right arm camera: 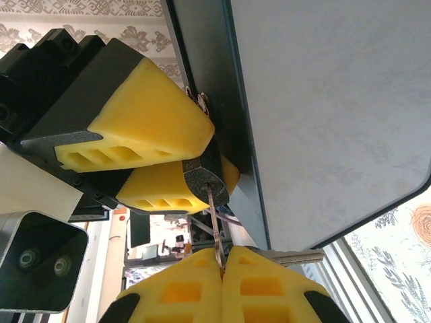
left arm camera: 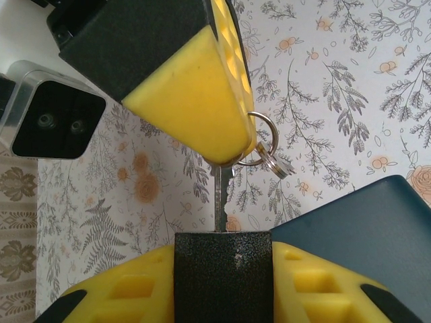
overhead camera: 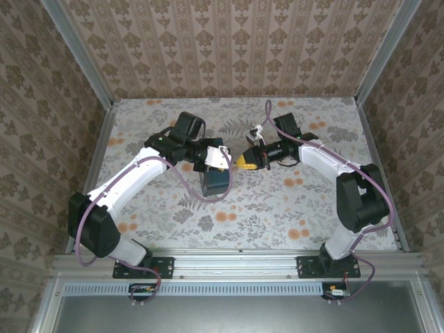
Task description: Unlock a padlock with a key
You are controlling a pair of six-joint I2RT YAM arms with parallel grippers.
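Around floral tabletop (overhead camera: 277, 208), damask-papered walls (overhead camera: 236, 48)

Top view, centre of the table (overhead camera: 298, 208): left gripper (overhead camera: 225, 159) clamps the padlock (left arm camera: 222, 272), right gripper (overhead camera: 242, 161) just right of it pinches the key (left arm camera: 220, 198), tip touching padlock; box (overhead camera: 214, 183) directly below in frame.

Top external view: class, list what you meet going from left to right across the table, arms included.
White-shelled left arm → dark blue painted box → yellow-fingered right gripper → white right arm with black elbow joint.
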